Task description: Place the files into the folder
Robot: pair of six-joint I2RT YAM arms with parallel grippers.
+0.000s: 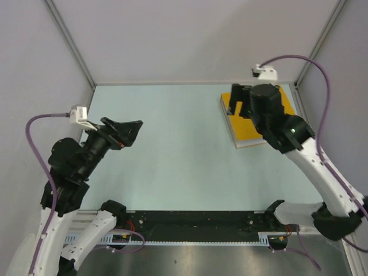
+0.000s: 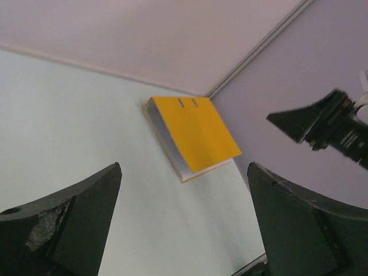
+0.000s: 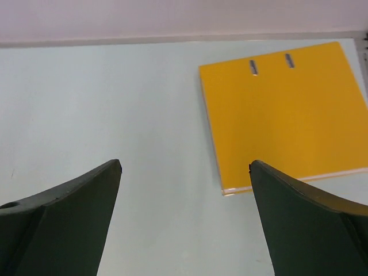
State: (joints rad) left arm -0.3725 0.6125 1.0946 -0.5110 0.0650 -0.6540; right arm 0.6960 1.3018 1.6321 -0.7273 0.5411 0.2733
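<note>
The folder (image 1: 246,130) lies closed and flat at the table's back right, orange-yellow cover up. It also shows in the left wrist view (image 2: 198,135) and the right wrist view (image 3: 282,115), with a pale edge along its near side. No loose files are in view. My right gripper (image 1: 238,103) is open and empty, held over the folder's left part; in its own view (image 3: 185,165) the jaws stand wide apart. My left gripper (image 1: 132,131) is open and empty, raised over the table's left side, far from the folder; its own view (image 2: 184,169) shows the jaws wide apart.
Grey walls with metal corner posts (image 1: 72,43) close the table in at the back and sides. A black rail (image 1: 195,221) runs along the near edge between the arm bases. Purple cables (image 1: 322,86) loop from both wrists. My right arm shows in the left wrist view (image 2: 330,126).
</note>
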